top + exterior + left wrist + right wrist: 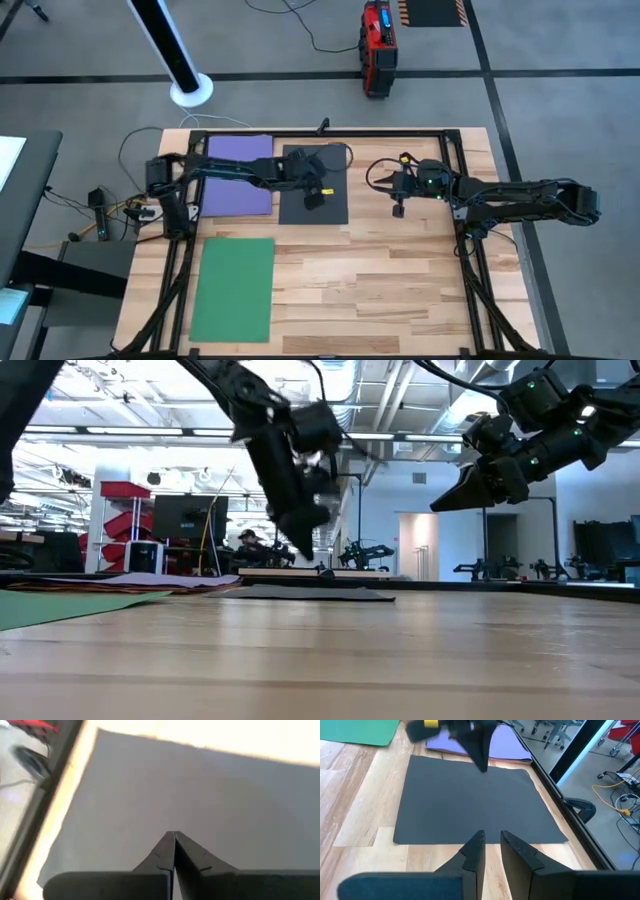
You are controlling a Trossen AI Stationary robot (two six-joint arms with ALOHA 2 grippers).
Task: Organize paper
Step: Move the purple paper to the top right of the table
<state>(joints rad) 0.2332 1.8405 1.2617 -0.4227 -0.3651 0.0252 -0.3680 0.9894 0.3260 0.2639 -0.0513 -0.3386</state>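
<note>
On the left side of the pale wooden tabletop (400,290), built of narrow planks with visible grain, a green sheet (233,288) is laid flat near the front edge. It is a thin, matte rectangle of one plain colour. Behind it, at the back left, a purple sheet (238,173) of the same shape is seen lying flat; in the low view it appears to rest on other sheets, with thin pink and yellow edges showing beneath it, though this cannot be made out for certain. Just beside the purple sheet, toward the middle, a dark grey sheet (314,198) is spread flat, its surface dull and smooth, its corners square.

The left gripper (314,197) is held above the dark grey sheet, its dark tapered fingers pressed tightly together with nothing between them, as the left wrist view shows. In the low view its tip is seen just above the sheet; whether it touches cannot be told.

Farther right, the right gripper (398,209) is held in the air over bare wood, well apart from the dark grey sheet. Its fingers are parted by a narrow gap, and nothing is grasped.
</note>
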